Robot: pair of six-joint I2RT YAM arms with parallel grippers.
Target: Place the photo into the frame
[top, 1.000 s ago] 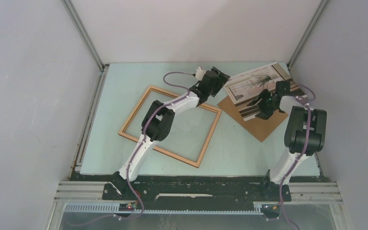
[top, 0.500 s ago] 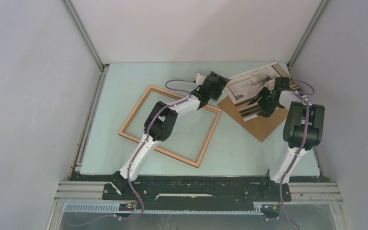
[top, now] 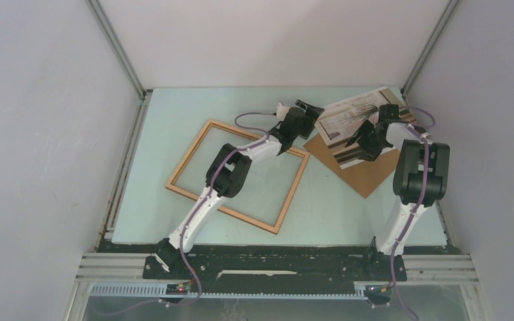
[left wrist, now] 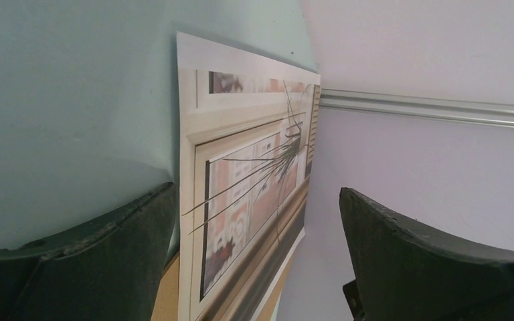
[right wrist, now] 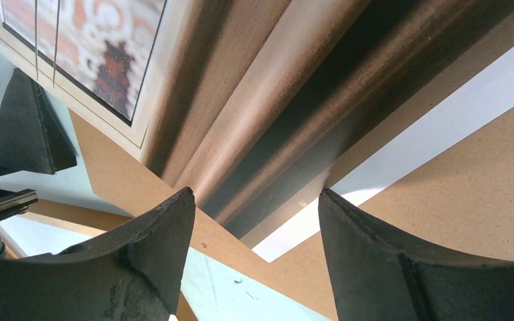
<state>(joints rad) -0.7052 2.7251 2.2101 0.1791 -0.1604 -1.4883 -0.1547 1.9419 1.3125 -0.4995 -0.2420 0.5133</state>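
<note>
**Top view.** The white-bordered rectangular photo (top: 348, 115), printed with thin dark plant lines, lay by the far right corner of the pale green table (top: 174, 114). It rested partly on a plain brown flat backing board (top: 368, 177). The thin light-brown wooden frame (top: 293, 194) lay flat around the middle of the table, apart from the photo. The left gripper (top: 308, 112) was at the photo's left edge. The right gripper (top: 363, 139) hung over its nearer, striped side.

**Left wrist view.** The left gripper (left wrist: 255, 194) had its fingers released and spread wide. The photo (left wrist: 241, 174) ran up between them, its white border towards the left finger. Whether either finger touched it could not be told.

**Right wrist view.** The right gripper (right wrist: 255, 194) was also spread, clamping nothing. It looked down on the photo's dark brown stripes (right wrist: 274, 100), with the backing board (right wrist: 475, 200) beneath.

**Handling.** The photo looked to be a thin, light, bendable sheet with a smooth face, likely to slip and easy to crease. Lying flat, it gave little to pinch, so the best hold seemed to be the white border at an edge overhanging the board.
</note>
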